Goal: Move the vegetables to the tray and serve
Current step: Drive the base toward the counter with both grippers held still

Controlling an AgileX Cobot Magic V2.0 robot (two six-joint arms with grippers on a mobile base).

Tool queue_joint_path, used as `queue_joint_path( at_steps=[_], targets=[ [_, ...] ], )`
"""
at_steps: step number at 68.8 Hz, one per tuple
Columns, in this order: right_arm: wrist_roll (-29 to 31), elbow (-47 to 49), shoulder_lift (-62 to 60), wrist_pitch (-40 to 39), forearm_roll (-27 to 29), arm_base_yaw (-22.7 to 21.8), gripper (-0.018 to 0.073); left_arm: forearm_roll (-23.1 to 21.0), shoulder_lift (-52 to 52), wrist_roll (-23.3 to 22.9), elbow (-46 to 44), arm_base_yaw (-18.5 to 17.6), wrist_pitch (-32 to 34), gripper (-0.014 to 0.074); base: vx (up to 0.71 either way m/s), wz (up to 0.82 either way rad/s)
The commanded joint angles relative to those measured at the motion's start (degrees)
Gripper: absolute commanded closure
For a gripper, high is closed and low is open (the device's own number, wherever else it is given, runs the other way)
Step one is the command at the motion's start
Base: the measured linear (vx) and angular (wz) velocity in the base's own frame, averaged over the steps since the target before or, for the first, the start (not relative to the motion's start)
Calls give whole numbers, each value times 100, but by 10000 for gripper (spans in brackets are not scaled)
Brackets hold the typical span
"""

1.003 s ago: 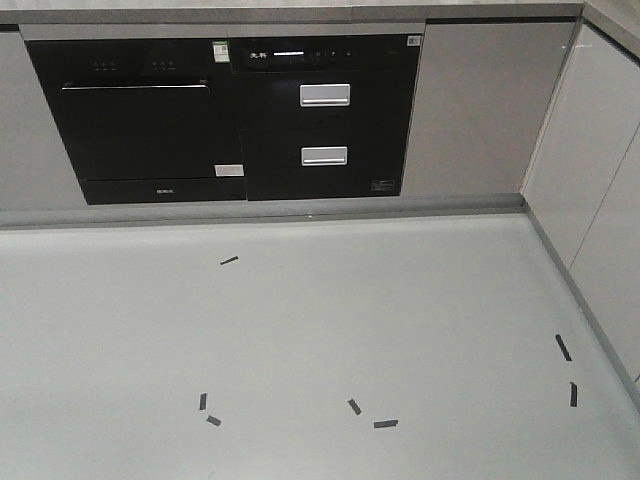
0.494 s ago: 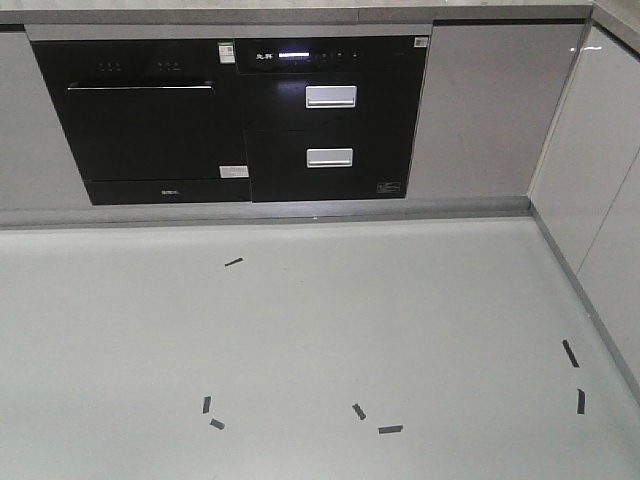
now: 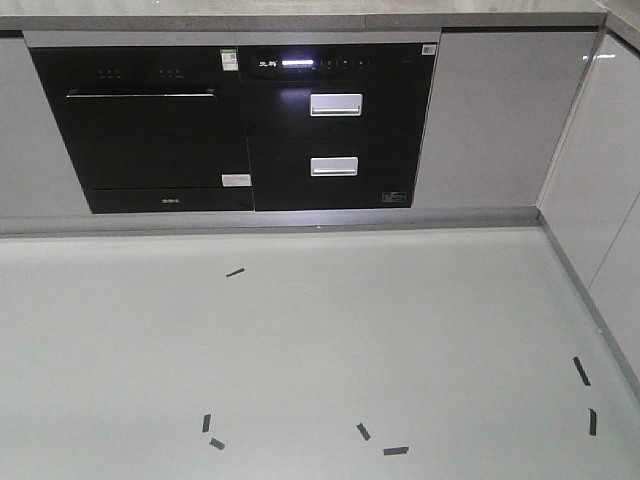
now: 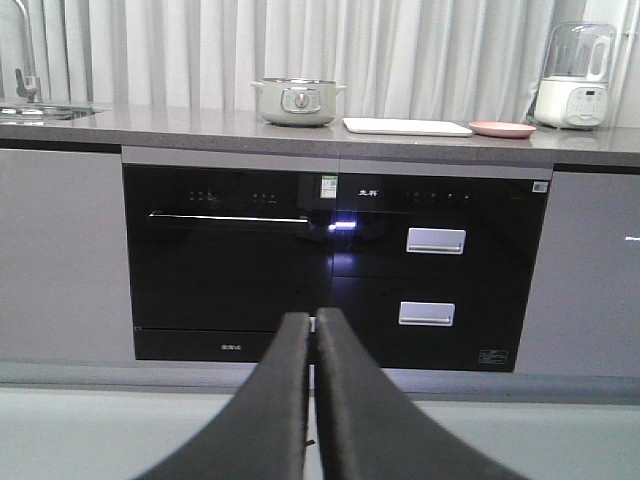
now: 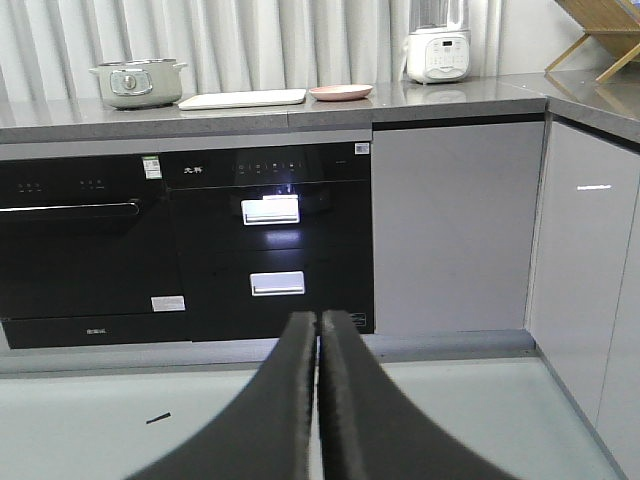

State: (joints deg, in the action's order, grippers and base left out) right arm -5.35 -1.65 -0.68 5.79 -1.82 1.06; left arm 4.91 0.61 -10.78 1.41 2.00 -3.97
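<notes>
The grey floor (image 3: 320, 340) lies wide and bare of obstacles, marked only by short black tape strips (image 3: 235, 272) scattered from lower left to the right edge. Its far edge is the grey plinth (image 3: 270, 222) under the black oven (image 3: 150, 130) and the black drawer unit (image 3: 335, 130). Its right edge is the white cabinet run (image 3: 600, 200), which meets the plinth at a corner.

Compared with a second ago, the appliances and tape strips sit lower and slightly farther right in the front view.

Along the table (image 4: 150, 122), from the left wrist view: a sink (image 4: 40, 110) at far left, a pale green pot (image 4: 297, 101), then the tray (image 4: 407, 126), a pink plate (image 4: 502, 128) just beside it, and a white blender (image 4: 573, 80). The tray lies flat above the drawer unit, its long axis running left to right along the table, near the front edge.

The left tool (image 4: 312, 318) has its fingers pressed together with nothing between them, aimed at the seam between oven and drawers. The right tool (image 5: 318, 318) is likewise together and holds nothing, aimed at the drawer unit's lower right corner.
</notes>
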Motion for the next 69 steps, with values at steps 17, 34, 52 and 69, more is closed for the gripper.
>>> queue_joint_path(
  at_steps=[17,34,52,69],
  targets=[
    [47,-25,-3,-466,-21,-45,560,-12,92,0,62,-6,446,603,16,-1],
    [47,-25,-3,-462,-21,-45,560,-12,92,0,62,-6,446,603,14,-3],
    [47,-25,-3,-462,-21,-45,560,-12,92,0,62,-6,446,603,11,10],
    [47,-25,-3,-462,-21,-45,560,-12,92,0,62,-6,446,603,8,17]
  ],
)
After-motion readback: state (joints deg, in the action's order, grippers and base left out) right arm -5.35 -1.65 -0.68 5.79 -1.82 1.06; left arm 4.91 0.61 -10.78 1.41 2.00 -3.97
